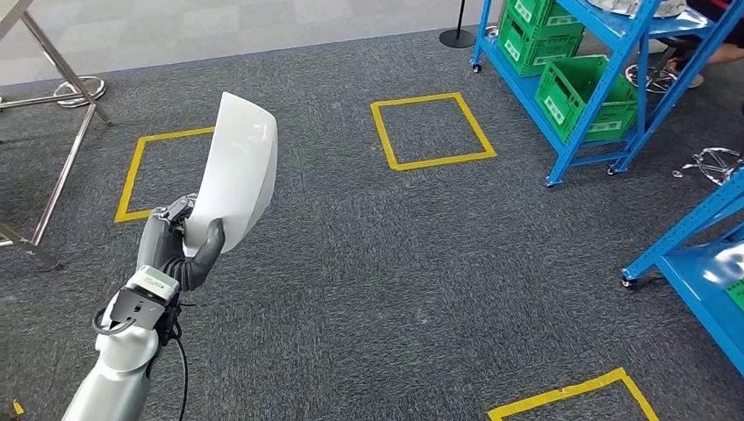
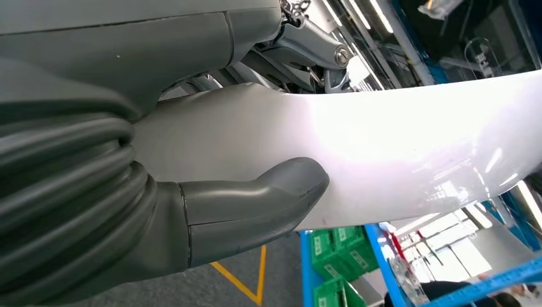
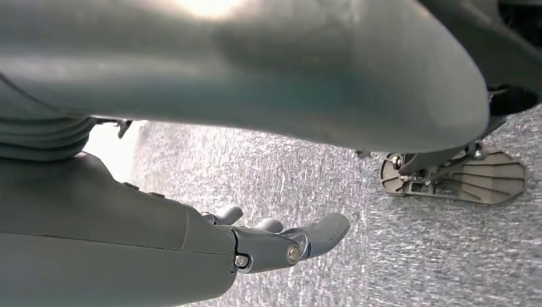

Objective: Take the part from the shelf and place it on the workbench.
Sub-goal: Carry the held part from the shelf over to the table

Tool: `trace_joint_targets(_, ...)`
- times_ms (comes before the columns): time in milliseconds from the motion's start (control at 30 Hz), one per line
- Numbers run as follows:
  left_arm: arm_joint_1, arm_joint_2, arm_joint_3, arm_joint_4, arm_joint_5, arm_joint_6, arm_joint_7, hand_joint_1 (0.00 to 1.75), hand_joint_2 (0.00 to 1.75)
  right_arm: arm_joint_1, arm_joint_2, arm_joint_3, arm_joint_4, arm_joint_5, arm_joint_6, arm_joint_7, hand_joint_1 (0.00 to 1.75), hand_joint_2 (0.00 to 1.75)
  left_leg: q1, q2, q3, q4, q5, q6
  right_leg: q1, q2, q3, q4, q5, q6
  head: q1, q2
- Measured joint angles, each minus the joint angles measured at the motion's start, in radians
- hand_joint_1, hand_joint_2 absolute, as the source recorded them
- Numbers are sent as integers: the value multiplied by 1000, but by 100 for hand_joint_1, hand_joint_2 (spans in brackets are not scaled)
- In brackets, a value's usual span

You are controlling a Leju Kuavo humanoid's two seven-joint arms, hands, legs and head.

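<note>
Glossy white and gently curved, the part stands upright at about nine o'clock over the coarse grey carpet, its lower end gripped by the left hand, the thick grey thumb pressed flat against its smooth shell. The right hand hangs above the carpet holding nothing, fingers loosely apart. At one o'clock, green slotted crates sit on a blue metal shelf; their white labels are too small to read.

Grey carpet marked with 3 yellow tape squares. Blue metal shelves hold green crates at the far right; metal legs stand at the left.
</note>
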Motion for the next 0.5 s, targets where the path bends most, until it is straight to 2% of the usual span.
trace_joint_targets(67, -1, -1, -1, -9, -2, 0, 5, 175, 175, -1, 0, 0, 0, 2, 1, -1, 0, 0, -5, 35, 62, -114, 38, 11, 4, -17, 4, 3, -6, 9, 1, 0)
trace_joint_targets(100, -2, -1, -1, -13, -3, 0, 7, 175, 175, -1, 0, 0, 0, 3, 2, -1, 0, 0, -7, 43, 74, -137, 42, 18, 6, -25, 6, 4, -8, 14, 1, 0)
trace_joint_targets(167, -2, -1, -1, -17, -3, 0, 9, 175, 175, -2, 0, 0, 0, 4, 2, -1, 0, 0, -10, 23, 72, -142, 45, 32, 7, -42, 11, 1, -10, 26, 1, 0)
trace_joint_targets(200, -2, -1, -1, -19, -3, 0, 9, 175, 175, -3, 0, 0, 0, 5, 2, -1, 0, 0, -9, 12, 73, -146, 48, 38, 4, -38, 13, 4, -14, 32, 1, 0)
trace_joint_targets(267, -4, -1, -1, -24, -3, 1, 10, 175, 175, -4, 0, 0, 0, 5, 2, -3, 0, 0, -4, -8, 76, -153, 55, 50, -1, 5, -7, 56, -49, 44, 3, 0)
trace_joint_targets(300, -4, -2, -1, -26, -4, 1, 10, 175, 175, -4, 0, 0, 0, 6, 4, -4, 0, 0, -2, -18, 76, -154, 57, 54, -3, 34, -34, 113, -79, 48, 4, 0)
trace_joint_targets(333, -2, -2, -1, -26, -4, 1, 10, 175, 175, -3, 0, 0, 0, 6, 6, -5, 0, 0, -2, -28, 74, -154, 57, 56, -3, 52, -69, 182, -112, 51, 5, 0)
trace_joint_targets(367, 2, -3, -1, -26, -4, 1, 10, 175, 175, -1, 0, 0, 0, 7, 8, -6, 0, 0, -2, -39, 73, -153, 57, 57, -3, 59, -103, 246, -134, 52, 5, 0)
trace_joint_targets(400, 8, -3, -1, -26, -4, 1, 10, 175, 175, 1, 0, 0, 0, 8, 12, -7, 0, 0, -2, -51, 73, -153, 57, 57, -3, 61, -125, 284, -140, 53, 6, 0)
trace_joint_targets(433, 13, -3, -1, -26, -4, 1, 11, 175, 175, 3, 0, 0, 0, 8, 14, -8, 0, 0, -2, -64, 73, -151, 57, 57, -4, 63, -128, 283, -125, 52, 6, 0)
trace_joint_targets(467, 17, -3, -1, -26, -4, 1, 11, 175, 175, 4, 0, 0, 0, 9, 16, -9, 0, 0, -2, -76, 73, -149, 57, 56, -5, 66, -111, 242, -93, 51, 6, 0)
trace_joint_targets(500, 19, -3, -1, -27, -4, 1, 10, 175, 175, 4, 0, 0, 0, 9, 17, -10, 0, 0, 0, -88, 73, -147, 56, 54, -7, 76, -80, 173, -54, 50, 6, 0)
